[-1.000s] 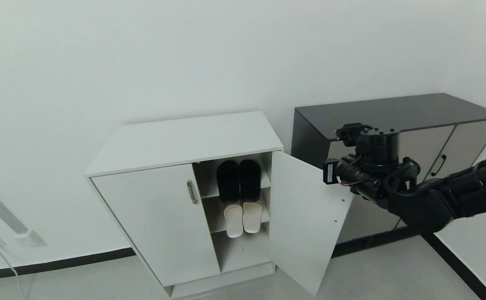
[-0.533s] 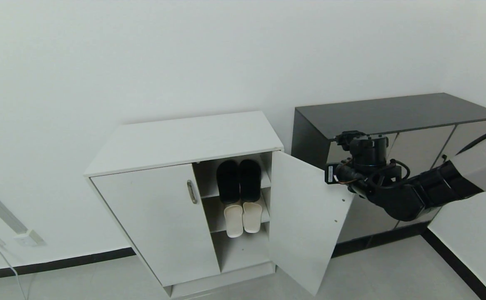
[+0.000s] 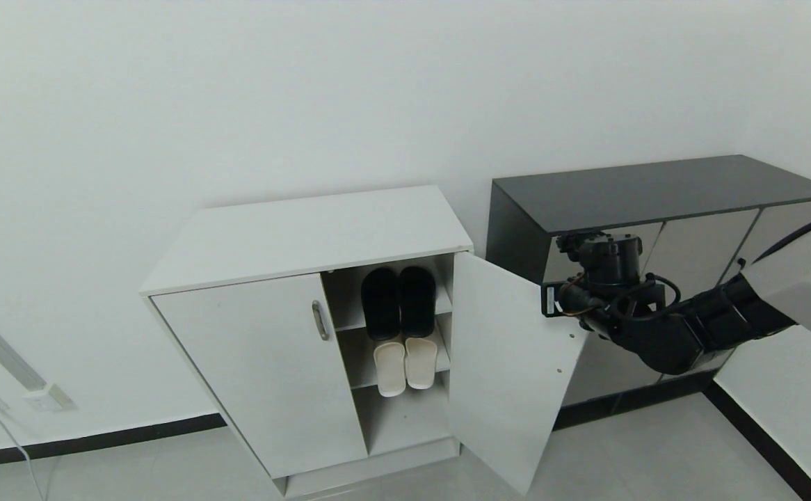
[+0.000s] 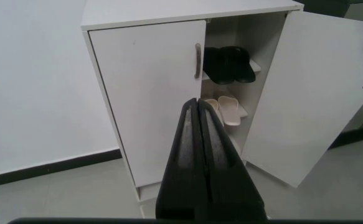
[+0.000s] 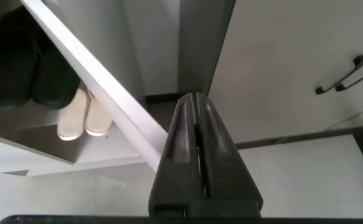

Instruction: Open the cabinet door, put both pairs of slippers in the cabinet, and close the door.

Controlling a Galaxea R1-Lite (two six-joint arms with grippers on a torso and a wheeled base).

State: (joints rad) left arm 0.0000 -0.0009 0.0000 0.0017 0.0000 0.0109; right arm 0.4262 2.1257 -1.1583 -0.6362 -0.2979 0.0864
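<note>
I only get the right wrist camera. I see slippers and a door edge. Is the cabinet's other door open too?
Observer: No. The left door is shut; only the right door stands open.
Operator: Where is the left arm?
Observer: The left end effector is shut with nothing in it, facing the left door from a way off.
Operator: Which shelves are the slippers on?
Observer: The black slippers sit on the top shelf, the cream slippers on the middle one, with one more space below.
</note>
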